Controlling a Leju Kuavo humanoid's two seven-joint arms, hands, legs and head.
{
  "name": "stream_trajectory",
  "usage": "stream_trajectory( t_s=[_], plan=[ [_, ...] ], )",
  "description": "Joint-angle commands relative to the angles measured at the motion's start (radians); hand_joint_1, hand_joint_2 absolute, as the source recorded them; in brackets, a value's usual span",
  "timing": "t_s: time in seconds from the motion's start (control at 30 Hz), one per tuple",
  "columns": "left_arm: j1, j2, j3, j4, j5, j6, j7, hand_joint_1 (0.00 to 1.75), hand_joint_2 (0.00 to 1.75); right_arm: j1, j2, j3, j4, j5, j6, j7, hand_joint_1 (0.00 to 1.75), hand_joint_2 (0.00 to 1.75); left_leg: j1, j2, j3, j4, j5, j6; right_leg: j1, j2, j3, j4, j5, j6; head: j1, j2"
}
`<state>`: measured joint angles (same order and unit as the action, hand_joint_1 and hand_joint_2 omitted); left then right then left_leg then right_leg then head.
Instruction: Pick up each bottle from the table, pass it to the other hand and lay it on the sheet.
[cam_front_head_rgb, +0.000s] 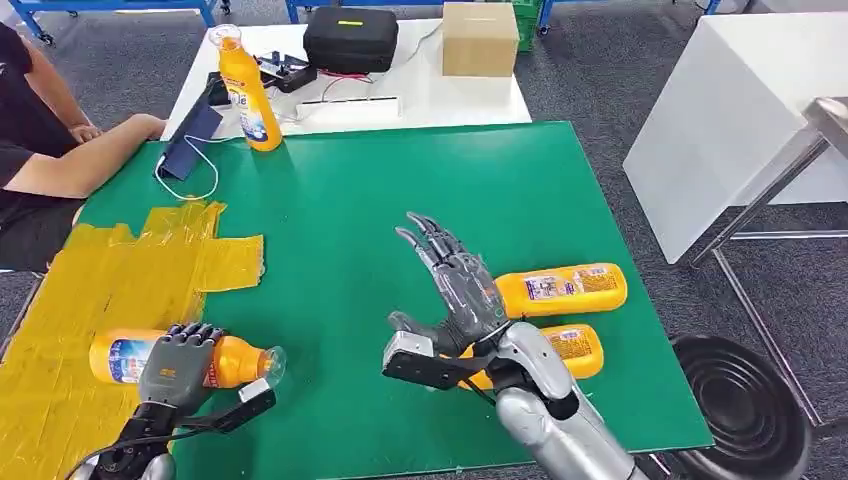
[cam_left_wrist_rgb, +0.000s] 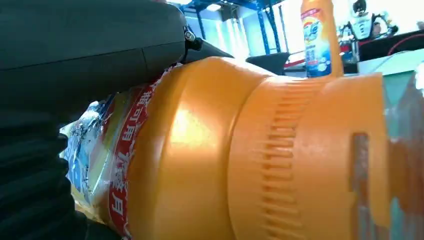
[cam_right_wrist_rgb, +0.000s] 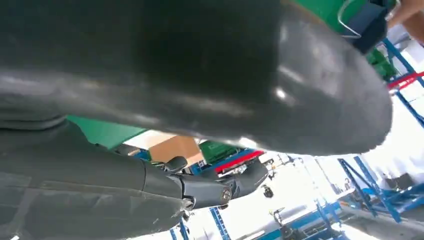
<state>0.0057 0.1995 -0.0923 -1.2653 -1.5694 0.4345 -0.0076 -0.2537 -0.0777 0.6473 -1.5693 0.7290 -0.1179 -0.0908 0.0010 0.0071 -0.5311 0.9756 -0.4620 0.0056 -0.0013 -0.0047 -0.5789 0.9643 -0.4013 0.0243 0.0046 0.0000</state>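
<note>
On its side at the lower left of the head view, one orange bottle (cam_front_head_rgb: 235, 360) is held a little above the edge of the yellow sheet (cam_front_head_rgb: 60, 330), with the left hand (cam_front_head_rgb: 180, 362) draped over its middle, fingers curled on it; the left wrist view shows the same bottle pressed close against that hand. So this bottle looks nearly delivered, the hand not yet off it. At lower centre the right hand (cam_front_head_rgb: 450, 290) hovers with fingers spread, holding nothing. Just to its right two more bottles lie on the green table (cam_front_head_rgb: 350, 190): the upper one (cam_front_head_rgb: 562, 288) and the lower one (cam_front_head_rgb: 575, 350), both untouched. A fourth bottle (cam_front_head_rgb: 250, 90) stands upright at the upper left. Most of the job seems left.
</note>
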Motion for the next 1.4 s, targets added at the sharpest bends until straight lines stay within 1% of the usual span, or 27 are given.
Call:
stream_trajectory(
  t_s=[0.03,0.07,0.1,0.2,0.37,0.47,0.6,0.67,0.77,1.0,1.03,1.1,1.13,1.27,1.33,1.4],
  plan=[
    [0.019,-0.021,0.15,0.12,0.037,-0.064,-0.079,0.0,1.75,0.124,-0.209,0.007,-0.114,0.082,0.001,-0.027,0.0,1.75,0.001,-0.002,0.004,-0.001,-0.001,-0.001,0.001,-0.001,0.005,-0.002,-0.001,0.0,0.0,0.0],
    [0.028,-0.017,0.161,0.113,0.071,-0.073,-0.108,0.0,1.75,0.141,-0.23,0.002,-0.126,0.089,0.001,-0.032,0.0,1.75,0.0,-0.001,0.004,-0.002,0.0,0.0,0.0,-0.001,0.003,-0.001,-0.001,0.0,0.0,0.0],
    [0.038,-0.011,0.174,0.107,0.074,-0.084,-0.11,0.0,0.0,0.168,-0.254,-0.013,-0.143,0.095,-0.001,-0.039,0.0,1.75,0.0,-0.002,0.005,-0.002,-0.001,0.0,0.0,-0.001,0.004,-0.002,-0.001,0.0,0.0,0.0],
    [0.045,-0.01,0.201,0.1,0.108,-0.103,-0.134,0.0,0.0,0.223,-0.295,-0.057,-0.173,0.099,-0.006,-0.052,0.0,1.75,0.0,0.0,0.005,-0.002,-0.001,0.0,0.0,0.001,0.004,-0.002,-0.001,0.0,-0.001,0.0],
    [0.051,-0.011,0.209,0.089,0.112,-0.103,-0.137,0.0,0.0,0.233,-0.293,-0.069,-0.183,0.099,-0.006,-0.051,0.0,1.75,0.0,0.002,0.003,-0.001,-0.002,0.0,-0.001,0.003,0.003,-0.001,-0.001,0.0,0.0,0.0],
    [0.054,-0.01,0.23,0.075,0.148,-0.114,-0.166,0.0,0.0,0.238,-0.283,-0.089,-0.181,0.102,0.009,-0.058,0.0,1.75,0.0,0.002,0.003,-0.001,-0.002,0.0,-0.001,0.003,0.003,0.0,-0.001,0.0,0.0,0.0],
    [0.062,-0.056,0.29,0.01,0.25,-0.067,-0.241,0.0,0.0,0.256,-0.269,-0.106,-0.183,0.114,0.013,-0.065,0.0,1.75,0.0,0.001,0.002,-0.001,-0.001,0.0,0.0,0.002,0.002,0.0,0.0,0.0,0.0,0.0],
    [0.073,-0.095,0.331,-0.052,0.354,-0.053,-0.299,0.0,0.0,0.285,-0.276,-0.119,-0.203,0.124,0.004,-0.066,0.0,1.75,0.001,0.002,0.002,0.0,-0.002,0.0,0.0,0.002,0.002,0.0,-0.001,0.0,0.0,0.0],
    [0.076,-0.097,0.333,-0.063,0.356,-0.058,-0.301,0.0,0.0,0.29,-0.278,-0.121,-0.207,0.124,0.003,-0.066,0.0,1.75,0.0,0.0,0.004,0.0,-0.002,0.0,0.0,0.0,0.002,0.0,-0.002,0.0,0.0,0.0],
    [0.076,-0.097,0.333,-0.063,0.356,-0.058,-0.301,0.0,0.0,0.29,-0.278,-0.121,-0.207,0.124,0.003,-0.066,0.0,1.75,0.001,0.0,0.001,0.0,-0.001,0.0,0.0,0.001,-0.001,0.0,-0.001,0.0,0.0,0.0],
    [0.077,-0.123,0.36,-0.082,0.475,-0.028,-0.375,0.0,0.0,0.298,-0.276,-0.129,-0.21,0.129,-0.001,-0.067,0.0,1.75,0.001,0.0,0.002,0.001,-0.003,0.0,0.001,0.001,0.001,0.0,-0.002,0.0,0.0,0.0],
    [0.086,-0.172,0.409,-0.169,0.7,-0.055,-0.491,0.0,0.0,0.333,-0.278,-0.147,-0.223,0.154,-0.009,-0.063,0.0,1.75,0.001,0.0,0.001,0.0,-0.002,0.0,0.0,0.0,0.0,0.0,-0.001,0.0,0.0,0.0],
    [0.093,-0.187,0.427,-0.221,0.819,-0.132,-0.532,0.0,0.0,0.358,-0.277,-0.16,-0.227,0.173,-0.015,-0.058,0.0,1.75,0.001,-0.001,0.0,0.001,-0.001,0.0,0.0,-0.001,-0.001,0.0,-0.001,0.0,0.0,0.0],
    [0.095,-0.216,0.454,-0.295,0.956,-0.264,-0.573,0.0,0.0,0.389,-0.268,-0.202,-0.208,0.195,-0.019,-0.052,0.0,1.75,0.001,-0.003,0.0,0.001,-0.002,0.0,0.001,-0.002,0.0,0.0,-0.002,0.0,0.0,0.0],
    [0.094,-0.227,0.452,-0.301,0.991,-0.303,-0.579,0.0,0.0,0.389,-0.262,-0.215,-0.193,0.198,-0.014,-0.049,0.0,1.75,0.001,-0.001,-0.001,0.001,-0.001,0.0,0.001,-0.001,-0.002,0.0,-0.001,0.0,0.0,0.0],
    [0.101,-0.237,0.451,-0.312,1.022,-0.326,-0.584,0.0,0.0,0.398,-0.265,-0.218,-0.189,0.21,-0.011,-0.04,0.0,1.75,0.002,-0.002,0.001,0.002,-0.003,0.0,0.001,-0.001,0.0,0.0,-0.003,0.0,0.0,0.0]
  ],
)
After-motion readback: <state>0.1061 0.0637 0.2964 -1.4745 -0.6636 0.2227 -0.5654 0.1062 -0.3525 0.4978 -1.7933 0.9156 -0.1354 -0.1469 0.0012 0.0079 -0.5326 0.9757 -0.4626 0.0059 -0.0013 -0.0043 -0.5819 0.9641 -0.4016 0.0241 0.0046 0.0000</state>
